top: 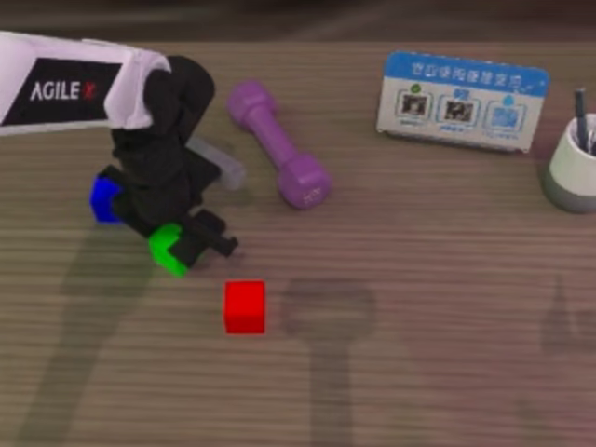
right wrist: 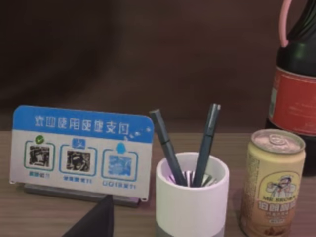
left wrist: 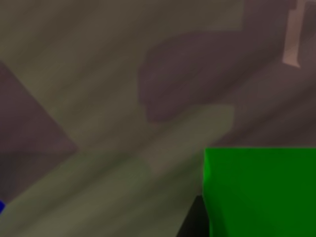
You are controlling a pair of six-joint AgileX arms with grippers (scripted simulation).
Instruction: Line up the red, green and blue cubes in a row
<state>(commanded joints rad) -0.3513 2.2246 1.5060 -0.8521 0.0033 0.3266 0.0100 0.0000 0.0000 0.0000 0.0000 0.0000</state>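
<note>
Low in the top view's centre sits the plain bright red cube (top: 245,306). Up-left of it, the left gripper (top: 191,244) pinches the bright green cube (top: 169,248); the deep blue cube (top: 104,199) lies farther up-left, partly hidden.

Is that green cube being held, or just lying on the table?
Held, it seems. In the top view the left gripper has its dark fingers either side of the green cube; whether it is lifted off the table cannot be told.

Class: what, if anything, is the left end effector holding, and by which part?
The left end effector grips the small bright green cube by its opposite side faces.
</note>
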